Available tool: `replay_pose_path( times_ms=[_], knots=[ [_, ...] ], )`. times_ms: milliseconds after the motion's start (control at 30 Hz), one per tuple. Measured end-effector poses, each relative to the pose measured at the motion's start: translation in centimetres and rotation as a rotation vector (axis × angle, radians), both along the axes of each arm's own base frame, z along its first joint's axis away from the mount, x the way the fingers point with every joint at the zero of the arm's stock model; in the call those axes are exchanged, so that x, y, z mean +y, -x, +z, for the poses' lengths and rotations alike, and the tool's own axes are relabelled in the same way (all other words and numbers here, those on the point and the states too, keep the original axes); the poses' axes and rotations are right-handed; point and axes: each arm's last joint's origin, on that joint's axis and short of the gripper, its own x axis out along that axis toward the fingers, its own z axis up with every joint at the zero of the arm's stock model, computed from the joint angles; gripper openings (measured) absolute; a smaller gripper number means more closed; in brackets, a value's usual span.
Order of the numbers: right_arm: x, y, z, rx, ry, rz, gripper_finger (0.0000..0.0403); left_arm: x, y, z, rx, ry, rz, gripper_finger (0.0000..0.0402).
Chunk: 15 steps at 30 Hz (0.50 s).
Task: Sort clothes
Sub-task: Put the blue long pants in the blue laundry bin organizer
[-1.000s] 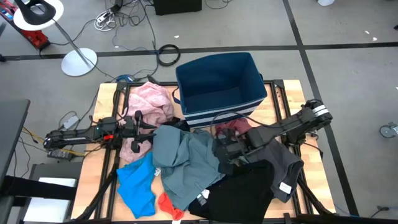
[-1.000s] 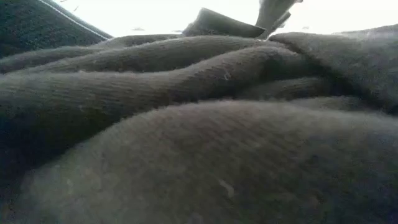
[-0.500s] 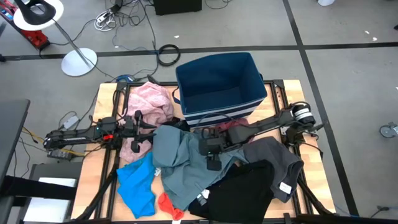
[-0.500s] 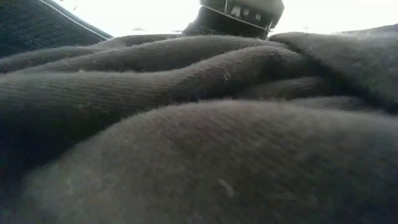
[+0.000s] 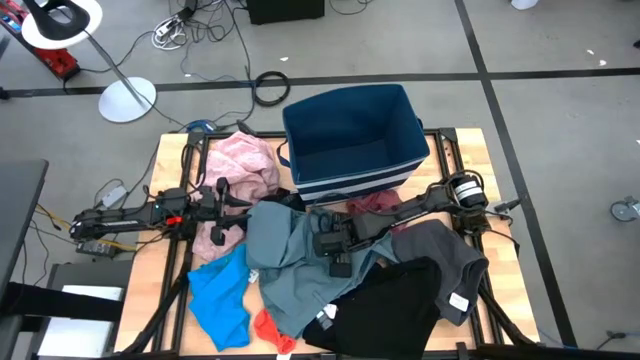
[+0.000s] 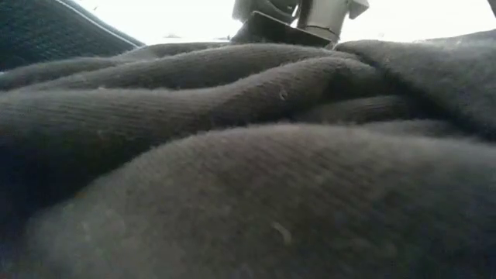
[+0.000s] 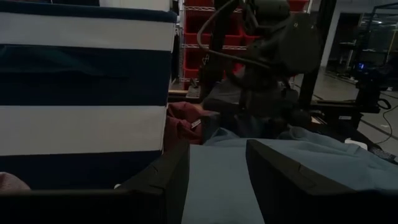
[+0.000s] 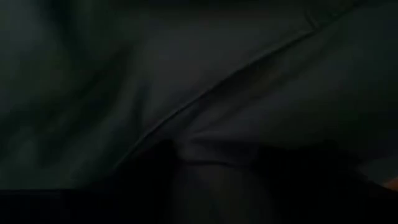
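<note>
Two dark jointed arms, left arm (image 5: 150, 213) with red and orange cabling

A crumpled pale pink soft garment (image 5: 243, 166) is heaped at the table's rear left. A wrinkled grey-blue garment (image 5: 290, 268) is spread across the table's centre, its near edge overlapping a flat black garment (image 5: 385, 312) at the front. A bright blue piece (image 5: 218, 303) is bunched at the front left, just beside the grey-blue one. A small red piece (image 5: 270, 330) protrudes at the front edge between the bright blue and black garments. A maroon piece (image 5: 375, 205) is partly visible at the centre rear. A dark grey garment (image 5: 450, 256), bearing a white label, is draped at the right, touching the black garment.
</note>
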Motion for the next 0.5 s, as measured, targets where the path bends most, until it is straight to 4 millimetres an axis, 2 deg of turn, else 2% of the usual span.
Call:
replay_pose_path(
  times_ms=[67,233,267,400,500],
  knots=[
    [0.2,0.0,0.2,-0.017,-0.005,0.005,0.0198,0.0,0.0,0.0,0.0,0.0,0.0,0.0163],
    [0.2,0.0,0.7,-0.022,-0.011,0.009,0.0032,0.0,0.0,0.0,0.0,0.0,0.0,0.0163],
    [0.2,0.0,0.7,-0.018,-0.009,0.014,0.0019,0.0,0.0,0.0,0.0,0.0,0.0,0.0163],
    [0.3,0.1,1.3,-0.012,-0.012,0.005,0.002,0.0,0.0,0.0,0.0,0.0,0.0,0.0163],
    [0.4,0.3,3.1,-0.021,-0.006,0.008,0.0009,0.0,0.0,0.0,0.001,0.0,0.0,0.0163]
  ],
)
